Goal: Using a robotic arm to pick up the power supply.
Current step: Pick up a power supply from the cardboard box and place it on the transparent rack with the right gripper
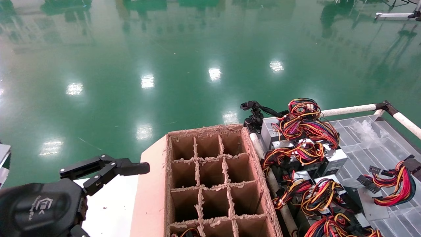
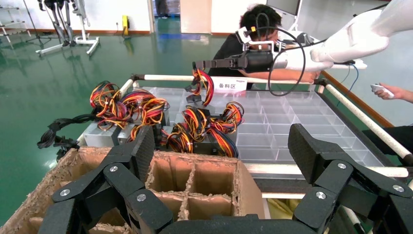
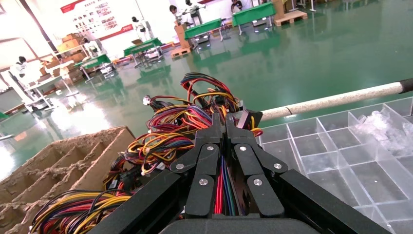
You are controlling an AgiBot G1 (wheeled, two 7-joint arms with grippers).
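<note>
My right gripper (image 3: 225,119) is shut on the red, orange and black wire bundle (image 1: 394,184) of the power supply. Red, blue and green wires run between its closed fingers. In the head view only its black tip (image 1: 413,163) shows at the right edge, and the grey metal body (image 1: 371,202) lies under the wires over the clear tray. The left wrist view shows that gripper (image 2: 199,65) far off, with the bundle (image 2: 204,87) hanging from it. My left gripper (image 1: 131,166) stands open and empty at the lower left, beside the cardboard box (image 2: 221,146).
A cardboard box with divider cells (image 1: 210,181) stands in front. Several other power supplies with wire bundles (image 1: 306,131) crowd the tray's left side. The clear compartment tray (image 1: 368,138) is framed by a white padded rail (image 1: 348,109). A person (image 2: 258,29) sits beyond the tray.
</note>
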